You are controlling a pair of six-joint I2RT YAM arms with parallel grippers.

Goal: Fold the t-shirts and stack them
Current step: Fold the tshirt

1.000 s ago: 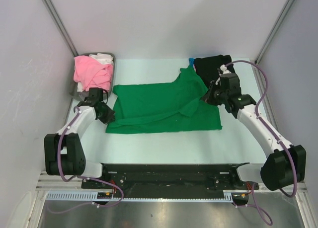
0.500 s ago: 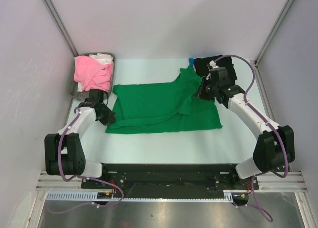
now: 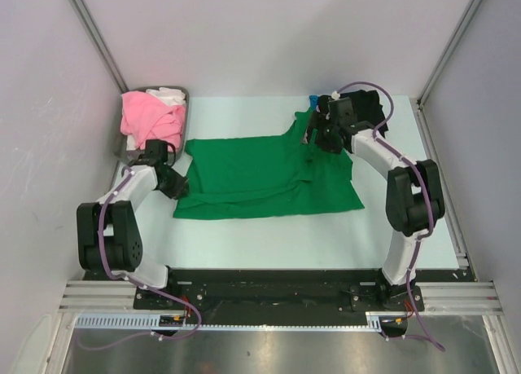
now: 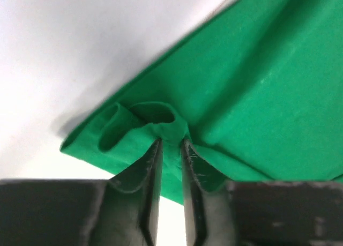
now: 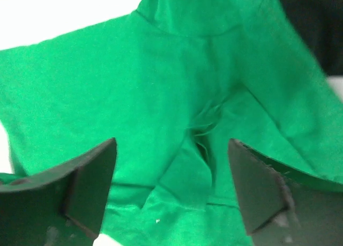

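A bright green t-shirt (image 3: 260,174) lies spread on the pale table, its right sleeve folded in over the body. My left gripper (image 3: 181,191) sits low at the shirt's near left corner. In the left wrist view its jaws (image 4: 170,141) stand a narrow gap apart, with a puckered fold of green cloth (image 4: 257,96) pinched at the tips. My right gripper (image 3: 313,138) hovers over the shirt's far right part near the collar, open wide and empty (image 5: 171,147) above wrinkled green cloth (image 5: 107,96). A black t-shirt (image 3: 358,109) lies behind it.
A dark grey tray (image 3: 186,113) at the far left holds a pink t-shirt (image 3: 151,117) and a white one (image 3: 167,94). A bit of blue cloth (image 3: 313,102) shows beside the black shirt (image 5: 316,21). White walls close in the sides and back.
My right gripper has carried the sleeve back and to the left over the shirt, then opened and let it go. My left gripper has stayed at the left corner, its jaws parted a little.
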